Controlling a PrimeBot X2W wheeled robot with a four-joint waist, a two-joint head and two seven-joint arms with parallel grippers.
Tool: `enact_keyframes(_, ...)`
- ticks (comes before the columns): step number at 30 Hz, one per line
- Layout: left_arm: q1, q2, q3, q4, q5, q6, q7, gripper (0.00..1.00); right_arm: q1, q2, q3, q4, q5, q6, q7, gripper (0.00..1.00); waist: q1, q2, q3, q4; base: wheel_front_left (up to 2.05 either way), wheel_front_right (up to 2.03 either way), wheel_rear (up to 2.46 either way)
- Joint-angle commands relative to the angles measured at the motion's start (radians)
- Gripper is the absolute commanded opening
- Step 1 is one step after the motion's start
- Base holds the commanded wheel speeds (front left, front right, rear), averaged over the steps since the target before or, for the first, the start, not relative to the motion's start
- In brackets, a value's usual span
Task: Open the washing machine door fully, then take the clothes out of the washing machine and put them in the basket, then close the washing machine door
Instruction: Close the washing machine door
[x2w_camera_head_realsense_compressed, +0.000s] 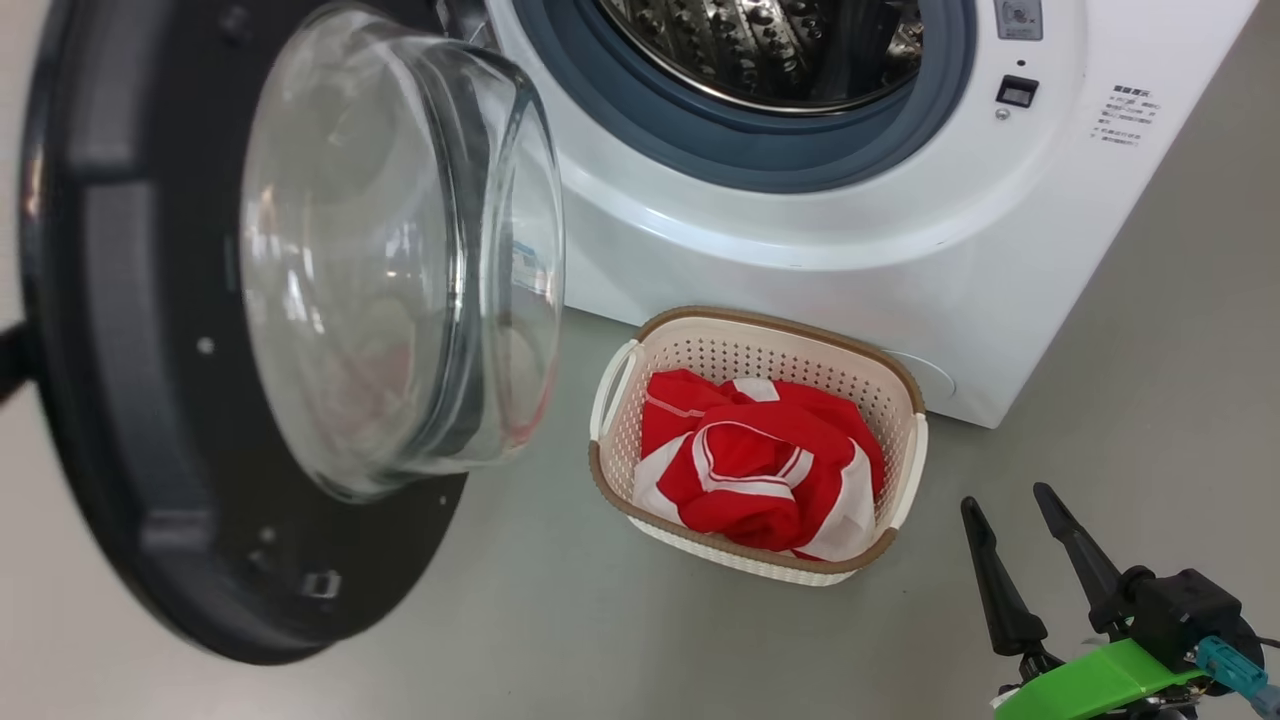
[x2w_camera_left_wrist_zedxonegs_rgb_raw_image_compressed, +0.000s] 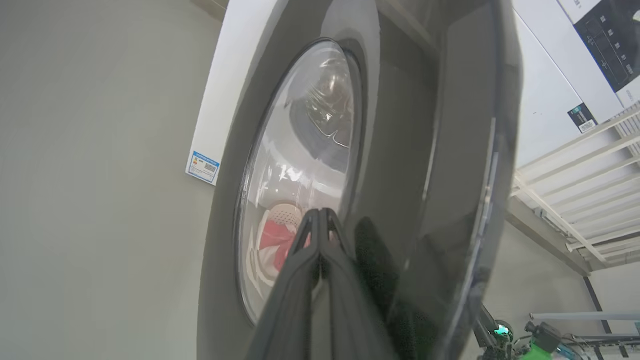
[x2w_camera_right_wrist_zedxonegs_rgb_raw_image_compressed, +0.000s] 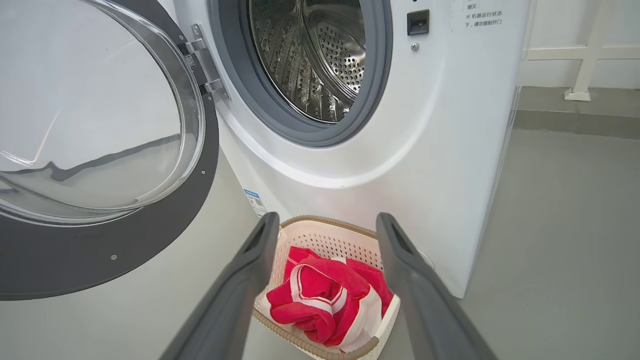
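Head view: washing machine (x2w_camera_head_realsense_compressed: 800, 250) across the top, washing machine door (x2w_camera_head_realsense_compressed: 110, 400) at the left, basket (x2w_camera_head_realsense_compressed: 770, 355) on the grey floor (x2w_camera_head_realsense_compressed: 560, 620) below the round opening, right gripper (x2w_camera_head_realsense_compressed: 1005, 497) at the lower right.
Door: swung out to the left of the machine, with its black inner rim and bulging glass bowl (x2w_camera_head_realsense_compressed: 390, 260) turned toward the camera. In the right wrist view it hangs from a metal hinge (x2w_camera_right_wrist_zedxonegs_rgb_raw_image_compressed: 199, 46) at the left of the opening.
Drum: the perforated steel drum (x2w_camera_head_realsense_compressed: 770, 50) sits inside a grey rubber ring (x2w_camera_head_realsense_compressed: 720, 150), and the part in view shows bare metal.
Basket: cream with a brown rim, standing on the floor just in front of the machine's lower front, to the right of the door.
Clothes: the clothes (x2w_camera_head_realsense_compressed: 760, 460), red with white trim, lie bunched inside the basket.
Right arm: the right gripper hovers near the basket but apart from it. Its 2 dark fingers are spread wide with nothing between them, and a green part (x2w_camera_head_realsense_compressed: 1100, 680) sits at its wrist.
Right wrist view: the 2 fingers frame the basket and the clothes, with the uncovered opening above them.
Left wrist view: the left gripper (x2w_camera_left_wrist_zedxonegs_rgb_raw_image_compressed: 320, 212) has its 2 fingers pressed together and grips nothing. Its tips are at the door's glossy outer face, by the edge of the window, and whether they touch it cannot be told.
Sticker: a small blue-edged sticker (x2w_camera_left_wrist_zedxonegs_rgb_raw_image_compressed: 202, 166) is on the machine's white front.
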Motion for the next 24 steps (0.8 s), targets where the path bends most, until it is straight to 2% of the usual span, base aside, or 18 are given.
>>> enact_keyframes(1,0.009,0.048,0.010,-0.074,-0.017,-0.007,-0.002,0.00,-0.011,-0.002,0.019,-0.021,0.002,0.008,-0.006,1.00,0.0000,0.0000,-0.004,-0.006,0.00,0.00,0.00)
enact_keyframes(16,0.038,0.032,-0.148,-0.282,-0.039,-0.007,-0.082,0.00,-0.004,0.002,0.016,-0.023,0.001,0.008,-0.006,1.00,0.0000,0.0000,-0.017,-0.035,0.00,0.00,0.00)
enact_keyframes(24,0.040,0.051,-0.194,-0.292,-0.026,-0.007,-0.154,0.00,0.003,0.008,0.015,-0.021,0.001,0.008,-0.006,1.00,0.0000,0.0000,-0.028,-0.048,0.00,0.00,0.00)
